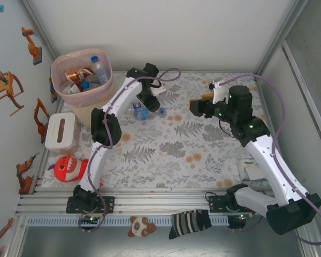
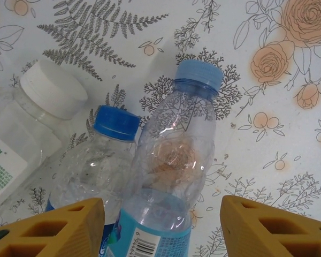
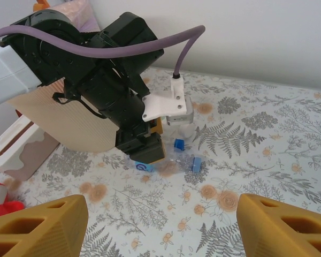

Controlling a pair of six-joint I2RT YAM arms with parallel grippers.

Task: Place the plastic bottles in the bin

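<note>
Three plastic bottles lie together on the flowered cloth: a clear one with a blue cap and light blue label (image 2: 168,160), a second blue-capped one (image 2: 96,166) to its left, and a white-capped one (image 2: 37,107) further left. My left gripper (image 2: 161,206) hangs over them, open, its yellow fingers (image 2: 69,227) astride the labelled bottle with a gap on the right side. From above, this cluster (image 1: 140,112) sits right of the bin (image 1: 80,97), a beige wastebasket with a pink liner and several bottles (image 1: 99,69) inside. My right gripper (image 1: 195,106) is open and empty, facing the cluster (image 3: 179,160).
A white rectangular box (image 1: 61,133) and a red toy shark (image 1: 69,168) sit along the left wall, in front of the bin. A brown bear plush (image 1: 140,226) and a striped sock (image 1: 190,222) lie by the front rail. A pale packet (image 1: 254,172) rests near the right arm.
</note>
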